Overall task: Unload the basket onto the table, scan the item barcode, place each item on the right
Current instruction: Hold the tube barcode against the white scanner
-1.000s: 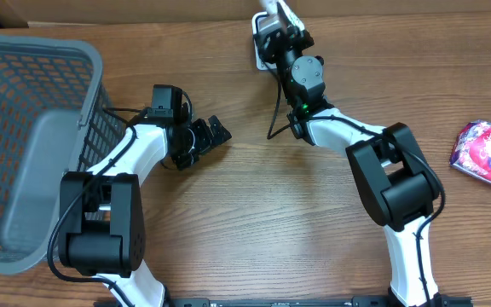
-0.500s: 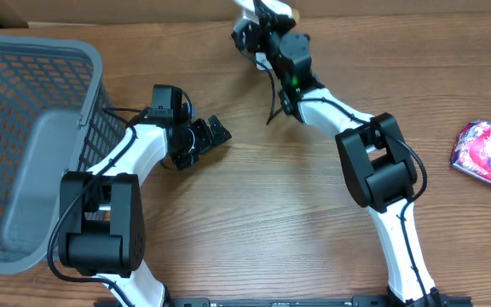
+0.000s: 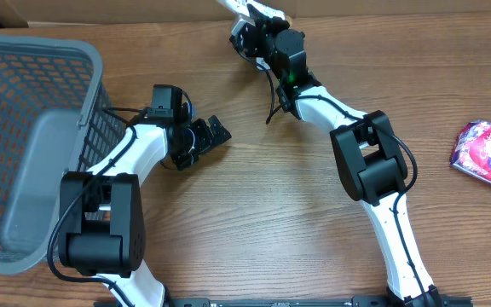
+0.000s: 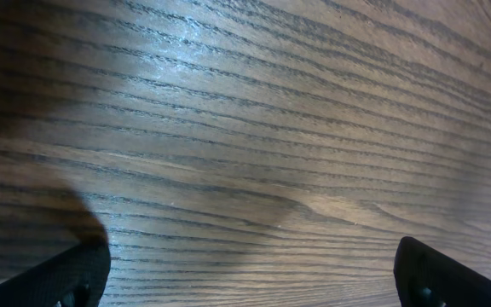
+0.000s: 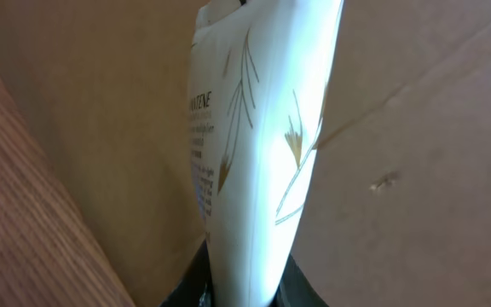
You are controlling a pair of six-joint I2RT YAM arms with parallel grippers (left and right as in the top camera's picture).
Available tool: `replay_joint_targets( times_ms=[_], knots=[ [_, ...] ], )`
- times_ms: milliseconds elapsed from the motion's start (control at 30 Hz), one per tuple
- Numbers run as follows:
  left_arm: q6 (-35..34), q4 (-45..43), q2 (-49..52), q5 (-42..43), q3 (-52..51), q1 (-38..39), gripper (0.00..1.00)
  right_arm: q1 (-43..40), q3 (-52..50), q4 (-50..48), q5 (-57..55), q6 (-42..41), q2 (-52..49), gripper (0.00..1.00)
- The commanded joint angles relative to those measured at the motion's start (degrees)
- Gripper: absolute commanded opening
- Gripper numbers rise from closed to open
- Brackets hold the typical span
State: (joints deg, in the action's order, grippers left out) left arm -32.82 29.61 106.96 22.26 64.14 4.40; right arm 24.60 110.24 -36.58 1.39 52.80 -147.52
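The right gripper [image 3: 252, 27] is clamped on a white Pantene tube [image 5: 254, 153], holding it tilted well over against a cardboard wall [image 5: 416, 170], well to the right of the grey mesh basket [image 3: 58, 47] and farther back. The left gripper [image 3: 205, 136] hangs low over the wooden table [image 3: 254, 222] just right of the basket, fingers [image 4: 66, 277] wide apart and holding nothing. A purple packet [image 3: 484, 152] lies far right of the basket.
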Motion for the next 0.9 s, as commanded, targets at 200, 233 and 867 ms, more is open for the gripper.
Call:
replay_joint_targets(
  times_ms=[200, 233, 867],
  knots=[
    [0.7, 0.4, 0.9, -1.9, -0.2, 0.1, 1.0, -1.7, 2.5, 1.2, 0.3, 4.2, 1.6, 0.04],
    [0.7, 0.4, 0.9, -1.9, -0.2, 0.1, 1.0, -1.7, 2.5, 2.1, 0.1, 5.0, 2.1, 0.04],
    [0.7, 0.4, 0.9, -1.9, -0.2, 0.1, 1.0, -2.1, 2.5, 20.8, -5.4, 7.3, 15.9, 0.04]
  ],
)
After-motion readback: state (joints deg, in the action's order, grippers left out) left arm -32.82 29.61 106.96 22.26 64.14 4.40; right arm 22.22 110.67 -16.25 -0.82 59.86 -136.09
